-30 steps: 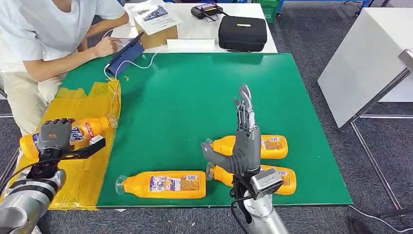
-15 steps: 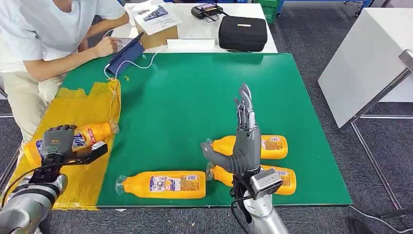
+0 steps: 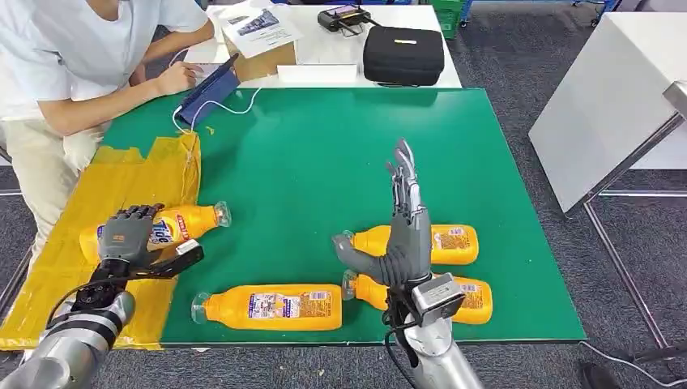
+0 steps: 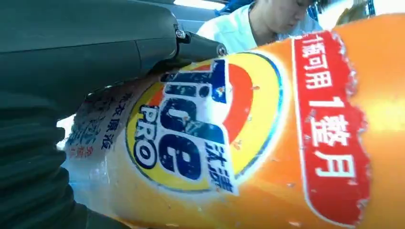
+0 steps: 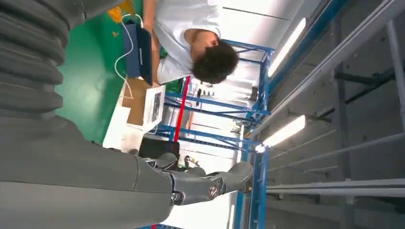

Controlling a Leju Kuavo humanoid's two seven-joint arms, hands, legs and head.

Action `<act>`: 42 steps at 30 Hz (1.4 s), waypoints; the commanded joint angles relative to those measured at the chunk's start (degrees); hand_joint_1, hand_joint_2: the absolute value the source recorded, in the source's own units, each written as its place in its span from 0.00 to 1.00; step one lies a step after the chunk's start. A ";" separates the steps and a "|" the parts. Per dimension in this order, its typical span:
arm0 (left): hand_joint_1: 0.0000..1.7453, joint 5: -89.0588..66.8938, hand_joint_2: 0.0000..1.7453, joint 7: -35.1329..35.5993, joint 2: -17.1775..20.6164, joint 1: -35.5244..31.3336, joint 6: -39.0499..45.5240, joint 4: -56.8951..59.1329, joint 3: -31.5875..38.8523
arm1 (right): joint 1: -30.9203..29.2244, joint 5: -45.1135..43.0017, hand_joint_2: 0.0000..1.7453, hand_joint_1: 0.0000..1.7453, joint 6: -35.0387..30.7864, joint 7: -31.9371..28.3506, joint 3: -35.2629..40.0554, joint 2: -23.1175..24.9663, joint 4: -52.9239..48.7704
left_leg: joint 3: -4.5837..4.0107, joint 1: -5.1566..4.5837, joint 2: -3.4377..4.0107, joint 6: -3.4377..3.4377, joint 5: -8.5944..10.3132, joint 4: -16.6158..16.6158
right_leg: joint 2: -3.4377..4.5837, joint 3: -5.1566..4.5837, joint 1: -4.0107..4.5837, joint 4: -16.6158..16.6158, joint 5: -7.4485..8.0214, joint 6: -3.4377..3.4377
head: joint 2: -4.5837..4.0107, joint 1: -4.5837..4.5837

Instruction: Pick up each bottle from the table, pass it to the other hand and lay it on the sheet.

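Held on its side above the yellow sheet [image 3: 121, 174], an orange detergent bottle [image 3: 182, 223] is gripped around its body by the robot's left hand [image 3: 125, 235], cap pointing toward the green mat [image 3: 324, 154]; the left wrist view shows the thumb [image 4: 143, 43] pressed against the bottle's label. Three more orange bottles lie flat on the mat: one near the front edge [image 3: 271, 305], and two side by side farther right, the farther one [image 3: 441, 241] and the nearer one [image 3: 466, 298], both partly behind the right hand. That right hand [image 3: 403, 235] stands upright above them, fingers straight and apart, thumb out, holding nothing. A person in a white shirt [image 3: 73, 57] sits at the table's far left corner by a tablet [image 3: 209, 91]. A black case [image 3: 403, 53] rests on the white table [image 3: 324, 49] beyond.
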 commanded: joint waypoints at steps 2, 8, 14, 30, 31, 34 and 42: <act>0.01 -0.89 1.00 -0.02 -2.22 -0.28 -0.11 -2.16 2.66 | -2.37 -0.16 1.00 0.00 -0.23 0.39 0.85 -1.81 3.78 | 0.13 0.05 -0.06 -0.04 -0.06 0.00 | 0.05 0.17 0.04 -0.05 -0.06 -0.04 | 0.00 0.00; 0.00 -1.23 1.00 0.99 -3.15 -1.00 -0.11 -0.79 5.23 | -3.20 1.25 1.00 0.00 0.21 1.39 1.73 -2.25 5.56 | 0.24 0.11 -0.10 -0.05 -0.14 0.05 | 0.07 0.34 0.08 -0.06 -0.12 -0.06 | 0.00 0.00; 0.00 -1.56 1.00 2.28 -3.09 -4.18 -0.11 6.21 5.38 | -4.16 3.48 1.00 0.00 0.54 2.11 2.57 -2.36 7.32 | 0.14 0.06 -0.08 -0.04 -0.05 -0.02 | 0.03 0.20 0.04 -0.06 -0.05 -0.04 | 0.00 0.00; 0.00 42.57 1.00 -30.84 -12.67 1.52 -13.44 -10.82 14.93 | -6.15 21.91 1.00 0.00 0.35 8.58 7.32 -5.27 14.23 | 0.20 0.07 -0.22 -0.03 -0.06 -0.03 | -0.07 0.32 0.04 -0.12 -0.08 -0.03 | 0.00 0.00; 0.00 46.13 1.00 -30.53 -13.35 4.46 -15.78 -17.28 13.02 | -6.71 23.86 1.00 0.00 0.84 9.36 8.09 -5.33 15.87 | 0.29 0.09 -0.27 -0.03 -0.09 -0.02 | -0.08 0.45 0.05 -0.15 -0.12 -0.03 | 0.00 -0.02; 0.00 51.63 1.00 -28.14 -13.85 9.78 -18.97 -28.83 9.18 | -8.19 28.36 1.00 0.00 1.33 11.01 9.97 -5.37 19.51 | 0.37 0.08 -0.07 -0.03 -0.18 -0.02 | 0.14 0.49 0.04 -0.18 -0.11 -0.02 | 0.00 0.00; 0.00 57.68 1.00 -31.23 -13.52 10.67 -20.64 -30.93 7.97 | -9.45 32.99 1.00 0.00 2.36 13.24 12.51 -6.35 20.36 | 0.12 0.01 -0.11 -0.03 -0.08 0.00 | 0.04 0.19 0.00 -0.06 -0.06 -0.01 | 0.00 -0.02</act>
